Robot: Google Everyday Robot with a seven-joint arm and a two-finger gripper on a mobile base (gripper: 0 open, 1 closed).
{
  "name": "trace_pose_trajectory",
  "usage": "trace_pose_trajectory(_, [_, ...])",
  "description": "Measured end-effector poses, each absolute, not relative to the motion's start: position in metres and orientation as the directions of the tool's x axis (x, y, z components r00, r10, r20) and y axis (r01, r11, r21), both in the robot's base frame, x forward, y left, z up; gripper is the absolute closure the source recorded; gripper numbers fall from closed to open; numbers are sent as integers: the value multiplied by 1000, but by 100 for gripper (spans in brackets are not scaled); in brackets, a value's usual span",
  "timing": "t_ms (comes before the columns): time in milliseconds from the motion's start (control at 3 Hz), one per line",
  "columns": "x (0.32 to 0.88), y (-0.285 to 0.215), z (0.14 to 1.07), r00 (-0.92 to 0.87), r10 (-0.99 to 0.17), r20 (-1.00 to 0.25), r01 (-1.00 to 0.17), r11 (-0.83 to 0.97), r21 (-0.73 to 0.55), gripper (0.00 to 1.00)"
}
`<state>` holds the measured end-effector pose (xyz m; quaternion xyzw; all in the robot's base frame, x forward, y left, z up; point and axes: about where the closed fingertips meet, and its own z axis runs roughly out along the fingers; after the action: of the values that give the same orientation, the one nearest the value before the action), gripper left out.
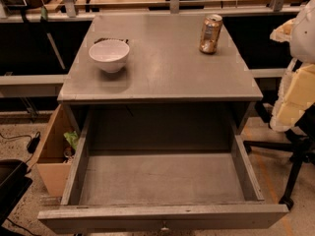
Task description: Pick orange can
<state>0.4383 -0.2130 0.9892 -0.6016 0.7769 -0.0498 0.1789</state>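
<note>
grey table top [162, 68] | orange can [210, 33] upright, far right corner | fingers at right edge of frame, open

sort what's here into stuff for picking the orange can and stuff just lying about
For the job: orange can, upright, back right of the table; gripper, open, at the right edge of the view.
Lying about: white bowl, left on the table; open drawer; cardboard box on the floor.

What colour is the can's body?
Shiny orange-gold with pale markings, silver rim; camera view shows the can best. The gripper is in view at the right edge.
</note>
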Motion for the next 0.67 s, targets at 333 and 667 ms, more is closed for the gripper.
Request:
trace_pose_trajectory(333, [440, -213, 989, -214, -951, -224, -915, 276, -296, 0])
trace_pose_trajectory(667, [461, -219, 991, -246, -919, -308, -874, 348, -339, 0])
